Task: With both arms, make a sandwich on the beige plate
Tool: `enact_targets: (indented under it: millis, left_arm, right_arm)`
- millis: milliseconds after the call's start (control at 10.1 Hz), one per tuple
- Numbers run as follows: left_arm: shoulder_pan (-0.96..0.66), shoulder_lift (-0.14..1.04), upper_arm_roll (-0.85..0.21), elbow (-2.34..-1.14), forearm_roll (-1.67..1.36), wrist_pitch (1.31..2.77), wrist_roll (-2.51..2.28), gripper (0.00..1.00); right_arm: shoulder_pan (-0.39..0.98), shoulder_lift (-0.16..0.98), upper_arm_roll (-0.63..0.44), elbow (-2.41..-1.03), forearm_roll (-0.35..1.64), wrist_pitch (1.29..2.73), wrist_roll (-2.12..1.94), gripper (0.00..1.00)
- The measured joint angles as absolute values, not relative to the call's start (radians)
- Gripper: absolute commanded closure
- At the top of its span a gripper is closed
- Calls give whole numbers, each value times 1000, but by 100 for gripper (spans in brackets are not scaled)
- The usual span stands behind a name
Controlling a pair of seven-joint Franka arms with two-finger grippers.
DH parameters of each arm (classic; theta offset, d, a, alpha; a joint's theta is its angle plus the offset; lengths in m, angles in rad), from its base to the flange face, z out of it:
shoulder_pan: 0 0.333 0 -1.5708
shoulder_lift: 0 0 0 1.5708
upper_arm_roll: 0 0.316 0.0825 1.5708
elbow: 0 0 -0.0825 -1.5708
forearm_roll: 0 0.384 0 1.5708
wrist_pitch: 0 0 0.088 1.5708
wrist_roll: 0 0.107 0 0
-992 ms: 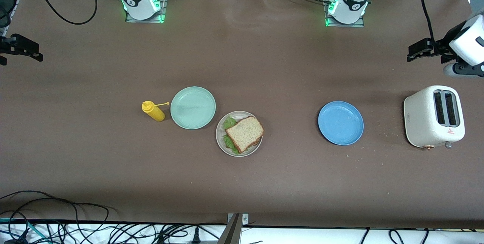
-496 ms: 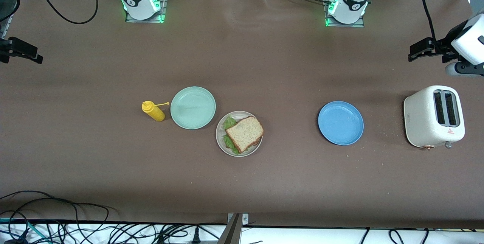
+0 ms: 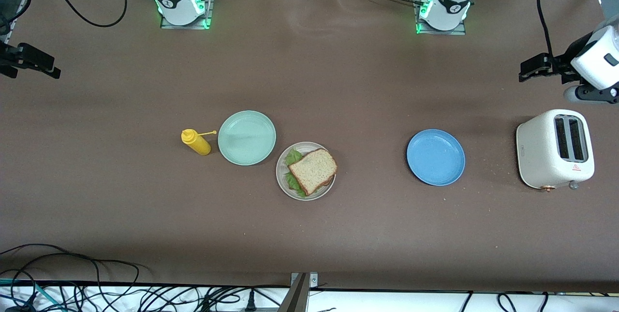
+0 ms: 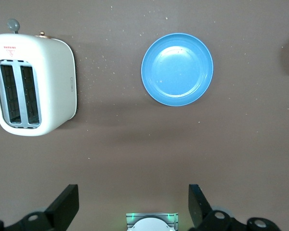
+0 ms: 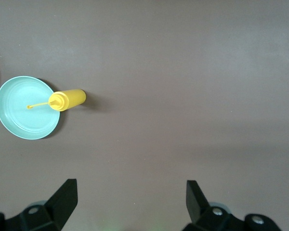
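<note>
Brown table [image 3: 338, 84]; sandwich [image 3: 313, 170] on beige plate [image 3: 285, 184], midway between ends.

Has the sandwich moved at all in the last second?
No. The sandwich sits in the same spot on the beige plate, just as close to the green plate as before.

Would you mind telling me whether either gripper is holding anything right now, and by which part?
Nothing is held. The left gripper and right gripper are both open and empty, raised at their own ends of the table.
</note>
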State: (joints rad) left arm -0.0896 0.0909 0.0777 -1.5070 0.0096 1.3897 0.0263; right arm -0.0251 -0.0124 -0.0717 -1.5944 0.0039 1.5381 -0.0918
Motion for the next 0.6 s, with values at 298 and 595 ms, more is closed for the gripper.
enact_targets:
  millis: [298,595]
  left_arm:
    - [-92,118,76,-1491,10,1401,64,0]
    - [-89,122,77,-1483,-8,1401,83,0]
  right_arm:
    - [-23,-34,-64,-1620,-26,1547,-92,0]
    - [-20,-34,-60,-1621,-26,1547,-91,0]
